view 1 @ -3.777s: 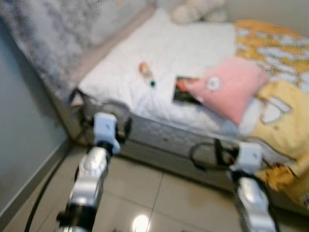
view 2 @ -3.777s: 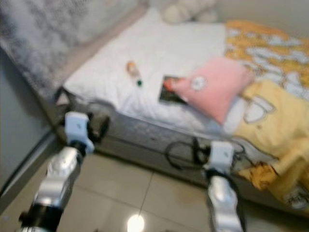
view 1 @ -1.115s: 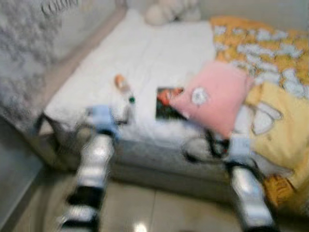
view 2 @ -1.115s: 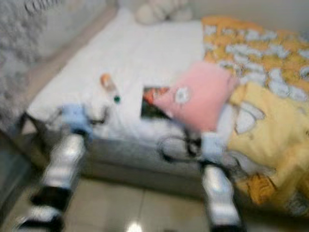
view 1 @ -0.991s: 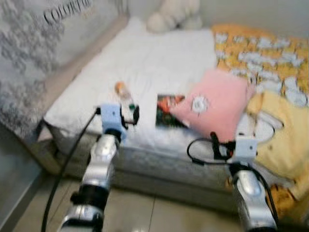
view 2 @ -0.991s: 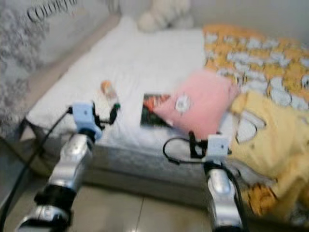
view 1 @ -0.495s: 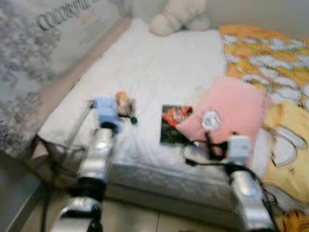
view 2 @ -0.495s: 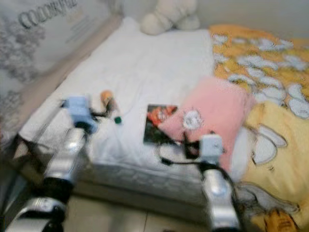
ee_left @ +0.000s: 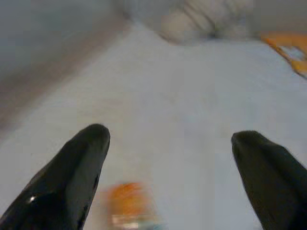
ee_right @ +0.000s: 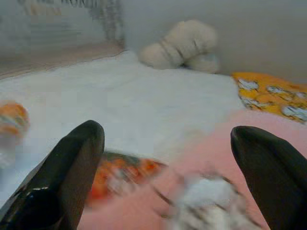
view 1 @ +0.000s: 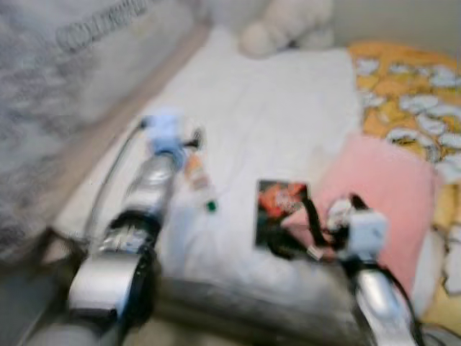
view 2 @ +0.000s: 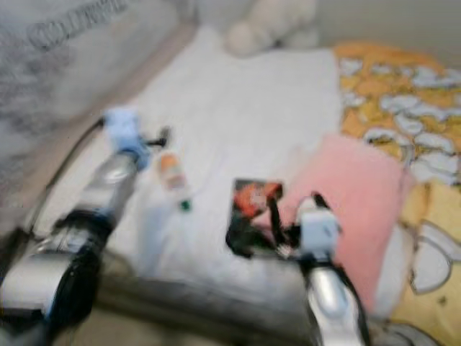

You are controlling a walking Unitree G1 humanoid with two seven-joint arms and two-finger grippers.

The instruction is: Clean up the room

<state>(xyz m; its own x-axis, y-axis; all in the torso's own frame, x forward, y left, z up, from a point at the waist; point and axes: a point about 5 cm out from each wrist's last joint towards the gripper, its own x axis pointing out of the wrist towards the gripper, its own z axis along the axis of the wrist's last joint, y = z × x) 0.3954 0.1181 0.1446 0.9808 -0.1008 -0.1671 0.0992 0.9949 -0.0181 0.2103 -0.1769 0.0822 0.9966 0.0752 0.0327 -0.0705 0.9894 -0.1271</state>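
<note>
A clear bottle (view 1: 197,179) with an orange label and a green cap lies on the white bed sheet (view 1: 288,108). My left gripper (ee_left: 170,135) is stretched out over the sheet right at the bottle, open, and the bottle's orange label (ee_left: 128,206) lies low between the fingers. To the bottle's right is a dark book (view 1: 276,207) with a red cover picture, partly under a pink pillow (view 1: 392,194). My right gripper (ee_right: 168,129) hovers open over the near edge of the book (ee_right: 120,178) and pillow (ee_right: 206,191). All views are blurred.
A cream plush toy (view 1: 287,30) sits at the head of the bed. An orange and yellow patterned blanket (view 1: 414,83) covers the right side. A grey patterned hanging (view 1: 50,94) runs along the left. The mattress's front edge (view 1: 238,317) is just below my arms.
The camera has come closer to the bed and higher over it. My left arm has reached out over the sheet to the bottle; my right arm now stands over the book and pillow.
</note>
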